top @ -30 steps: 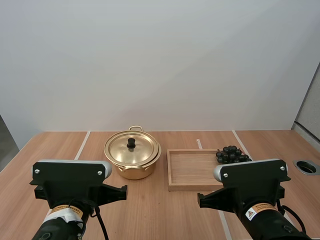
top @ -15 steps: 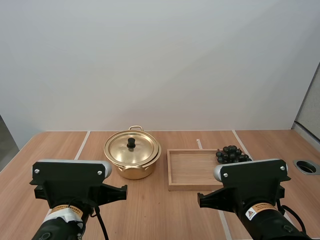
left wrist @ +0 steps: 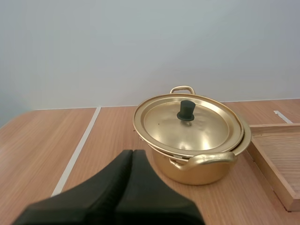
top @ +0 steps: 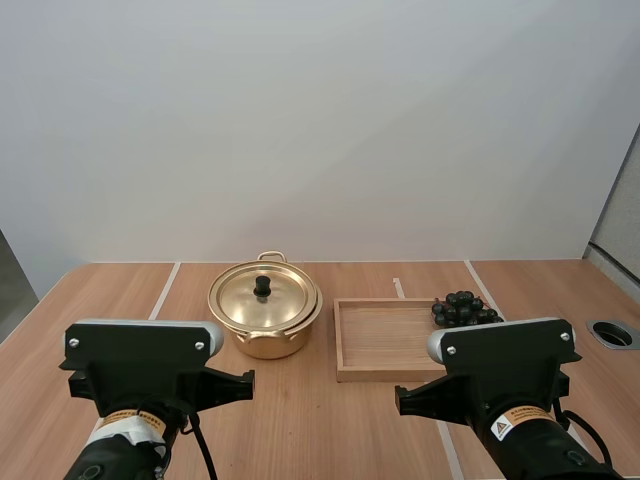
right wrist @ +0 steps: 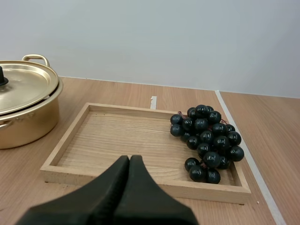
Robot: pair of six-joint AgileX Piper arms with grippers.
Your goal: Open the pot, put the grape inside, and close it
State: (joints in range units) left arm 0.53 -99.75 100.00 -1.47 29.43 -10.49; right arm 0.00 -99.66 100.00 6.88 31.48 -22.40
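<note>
Ahead of my left gripper (left wrist: 132,154) and slightly to its right stands the pot (left wrist: 201,172), well apart from the fingertips, with a stretch of bare table (left wrist: 42,140) between them. That gripper is closed, its two fingers lying together as one dark wedge with nothing between them. The lid (left wrist: 197,129) is on the pot, its black knob (left wrist: 186,110) upright at the centre. One handle (left wrist: 211,159) faces back toward the gripper and the other sits on the far side. My right gripper (right wrist: 129,159) is closed in the same way, fingers pressed together and holding nothing. Its tip sits short of the near rail of the tray (right wrist: 140,180). The grapes (right wrist: 206,140) lie ahead of that gripper and off to its right, inside the tray at its right end. The bunch runs from near the far rail down toward the near right corner and is well apart from the fingertips. The rest of the tray floor, directly ahead of the gripper and to its left, is bare wood. The pot stands to the left of the tray and just beside its left rail. I cannot tell whether the two touch. From the high view, pot and tray sit side by side across the middle of the table. Both lie beyond my two arms, the pot ahead of the left arm and the grapes ahead of the right.
</note>
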